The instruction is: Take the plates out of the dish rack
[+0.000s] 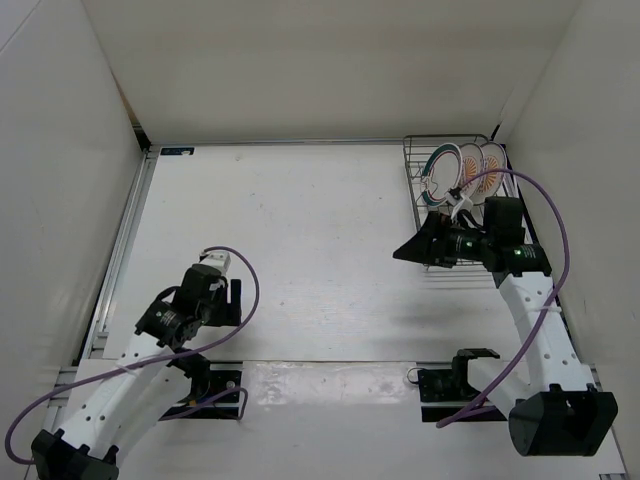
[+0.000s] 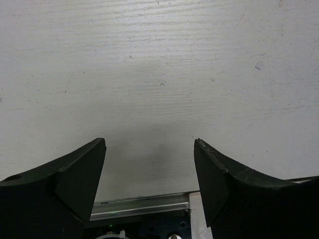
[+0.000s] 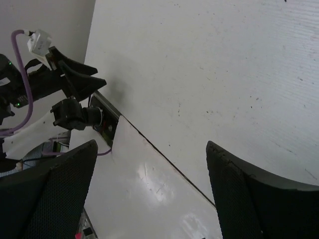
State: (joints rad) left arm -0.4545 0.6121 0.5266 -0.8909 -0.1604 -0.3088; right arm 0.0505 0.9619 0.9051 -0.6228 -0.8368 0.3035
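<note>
**Plainly, the plates lie behind the right gripper, not ahead of it**

So the coming move turns on one relation: which way the jaws face against where the plates stand. The dish rack (image 1: pixel 424 215) sits in the far right corner of the table (image 1: pixel 300 230), close against the right wall. All three plates (image 1: pixel 468 166) stand on edge in its far end, in a short row running left to right. The teal-ringed plate (image 1: pixel 441 170) is on the left of the row, towards the open table. The two sunburst plates (image 1: pixel 491 160) overlap behind it towards the wall. None has been taken out yet.

The right gripper (image 3: pixel 152 147) has its jaws spread wide and holds nothing. In the overhead view its wrist hovers at the near edge of the rack, but the fingers point left, across the bare table. Its own camera shows the left arm (image 3: pixel 50 84) and no wire or plate at all. The plates therefore lie to its rear and right, and I judge it must swing round to face the far corner, then come at a rim from above.

The left gripper (image 2: pixel 149 141) is also wide and empty, low over the table on the near left, well apart from the rack. The right arm is much the nearer, and the teal-ringed plate looks the easiest to reach.
</note>
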